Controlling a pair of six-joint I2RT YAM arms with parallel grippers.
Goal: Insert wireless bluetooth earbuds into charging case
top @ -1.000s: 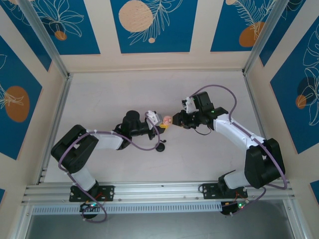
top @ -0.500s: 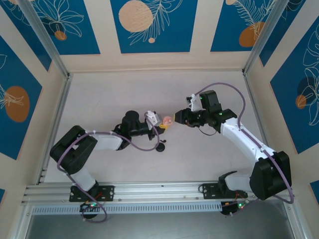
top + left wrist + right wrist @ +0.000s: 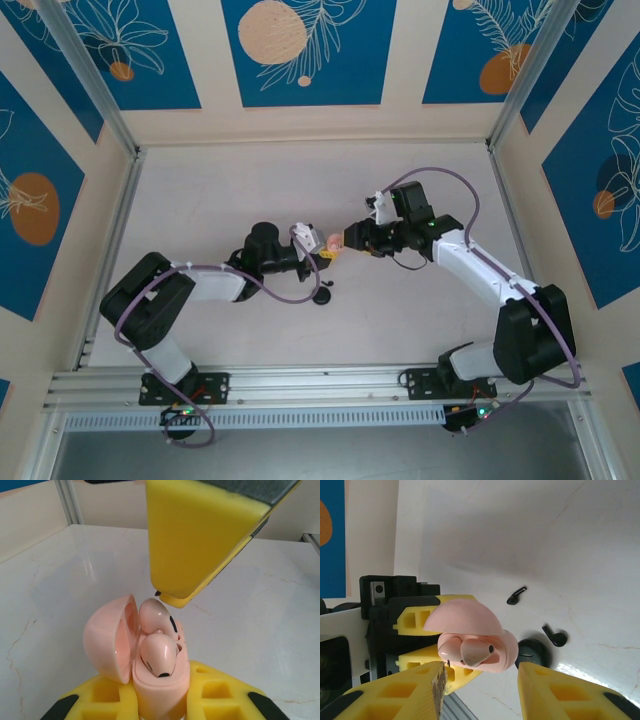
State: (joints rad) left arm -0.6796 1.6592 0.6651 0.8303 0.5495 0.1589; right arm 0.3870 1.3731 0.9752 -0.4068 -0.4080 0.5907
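Observation:
My left gripper (image 3: 160, 707) is shut on the pink charging case (image 3: 161, 692), holding it above the table with the lid (image 3: 109, 639) swung open. Two pale pink earbuds (image 3: 159, 656) (image 3: 156, 614) sit in its wells, the nearer one tilted. My right gripper (image 3: 480, 692) is open just in front of the case (image 3: 507, 652), its yellow fingers (image 3: 405, 695) either side and touching nothing. From above, the case (image 3: 334, 241) hangs between both grippers. Two black earbuds (image 3: 516, 595) (image 3: 555, 636) lie loose on the table.
A round black case (image 3: 534, 653) rests on the white table below the pink one, also visible from above as the black case (image 3: 321, 296). Aluminium rails (image 3: 110, 250) and walls border the table on all sides.
The right gripper has opened. Its arm swung out to the right, then came back close to the pink case. The left arm and the case have stayed put.

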